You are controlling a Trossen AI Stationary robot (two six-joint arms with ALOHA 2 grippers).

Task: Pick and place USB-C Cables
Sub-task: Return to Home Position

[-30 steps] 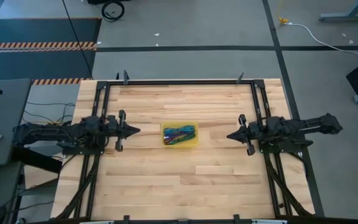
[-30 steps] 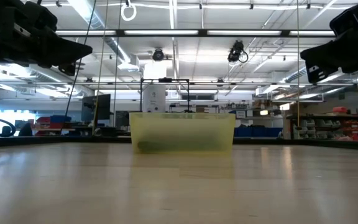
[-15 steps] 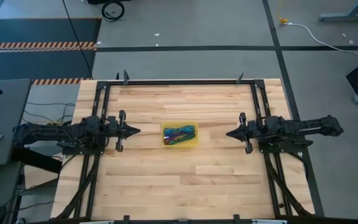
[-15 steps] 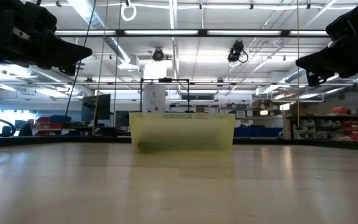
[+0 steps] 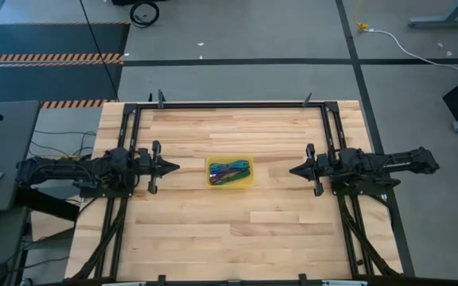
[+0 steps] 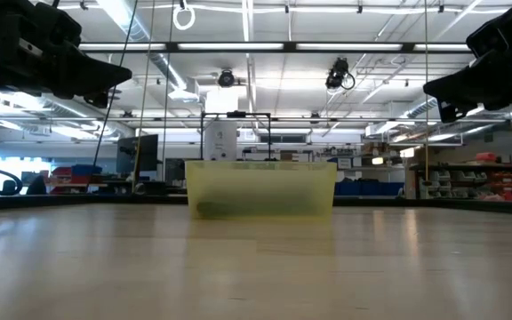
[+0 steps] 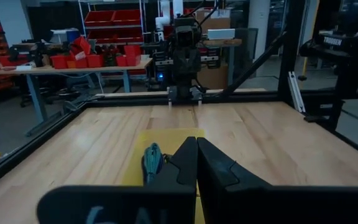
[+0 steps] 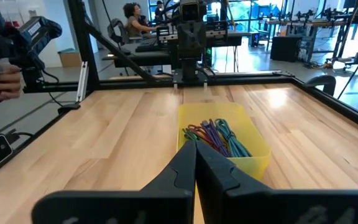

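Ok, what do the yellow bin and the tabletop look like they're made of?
The yellow bin looks like thin, translucent plastic: in the low view a dark shape shows through its wall. The tabletop looks like wood strips joined in staggered rows, probably sealed smooth, since the low view shows a soft sheen on it.

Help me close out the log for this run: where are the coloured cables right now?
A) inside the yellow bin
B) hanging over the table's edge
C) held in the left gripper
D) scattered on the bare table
A: the cables lie piled inside the yellow bin, and the left gripper and right gripper, one to each side of it, are shut on nothing.
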